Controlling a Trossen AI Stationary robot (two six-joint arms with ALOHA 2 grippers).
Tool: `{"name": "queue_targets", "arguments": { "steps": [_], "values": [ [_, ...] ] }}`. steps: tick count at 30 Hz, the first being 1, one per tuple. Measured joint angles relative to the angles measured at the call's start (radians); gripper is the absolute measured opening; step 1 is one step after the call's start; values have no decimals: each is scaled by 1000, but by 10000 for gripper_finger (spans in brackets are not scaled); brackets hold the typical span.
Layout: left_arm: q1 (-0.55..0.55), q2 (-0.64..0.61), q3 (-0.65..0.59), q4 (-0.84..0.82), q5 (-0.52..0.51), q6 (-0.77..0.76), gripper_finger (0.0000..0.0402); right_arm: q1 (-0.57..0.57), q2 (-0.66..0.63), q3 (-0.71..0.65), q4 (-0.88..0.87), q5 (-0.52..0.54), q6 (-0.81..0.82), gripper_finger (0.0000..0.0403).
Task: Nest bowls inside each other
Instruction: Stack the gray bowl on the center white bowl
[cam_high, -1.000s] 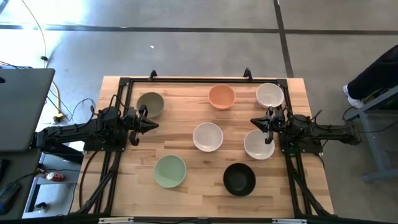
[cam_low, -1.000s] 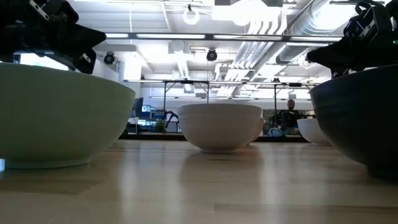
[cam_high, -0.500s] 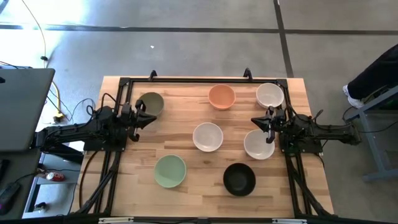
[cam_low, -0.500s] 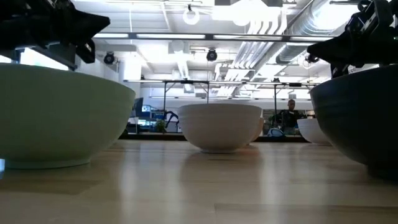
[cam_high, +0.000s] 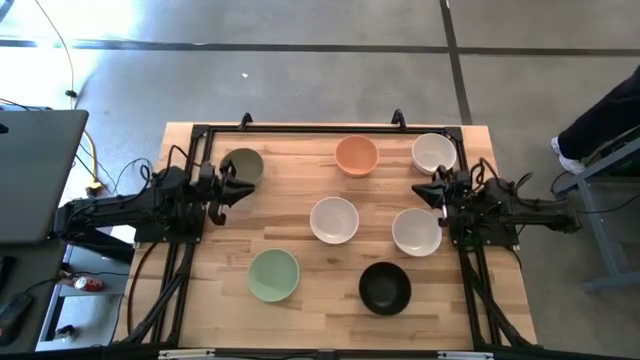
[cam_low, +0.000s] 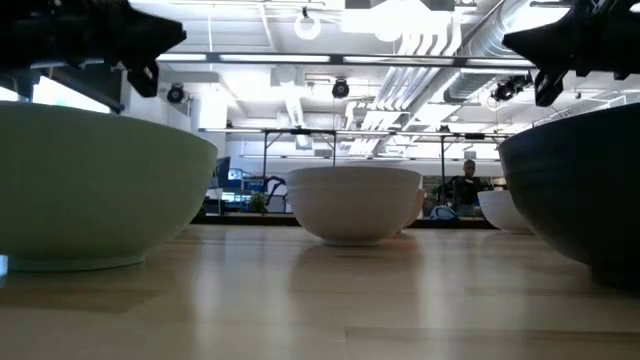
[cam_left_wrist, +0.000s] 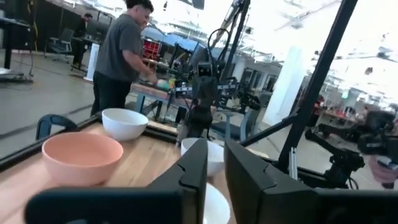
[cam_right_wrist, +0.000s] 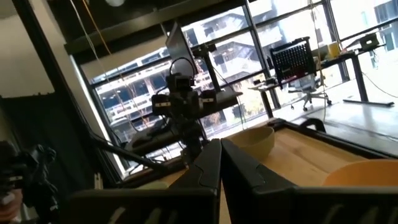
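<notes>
Seven bowls rest on their bases on the wooden table: olive green, peach, white, white, white, mint and black. My left gripper hovers just near of the olive bowl, pointing right, fingers almost together and empty. My right gripper hangs between the two right-hand white bowls, pointing left, shut and empty. In the low view the mint bowl and black bowl fill the foreground.
A black frame runs along the table's far and side edges. Open wood lies between the olive and peach bowls and along the near edge. A person works at a bench beyond the table's right side.
Both grippers have risen. The left one moved a little toward the table's far edge, nearer the olive bowl. The right one moved toward the right edge, off the white bowl below it. No bowl has moved.
</notes>
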Motion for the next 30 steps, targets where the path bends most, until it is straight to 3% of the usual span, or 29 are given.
{"name": "queue_targets", "arguments": {
  "steps": [6, 10, 23, 30],
  "values": [
    [0, 101, 119, -232, 0, 20, 84, 0, 0, 34, -95, -1, 72, 0],
    [-1, 166, 151, -258, -5, 21, 92, 1, 0, 36, -115, -9, 122, 0],
    [0, 226, 238, -546, -390, 74, 93, 1, 0, 37, -121, -22, 135, 0],
    [0, 246, 297, -720, -447, 65, 93, 1, 0, 38, -120, -33, 163, 0]
  ]
}}
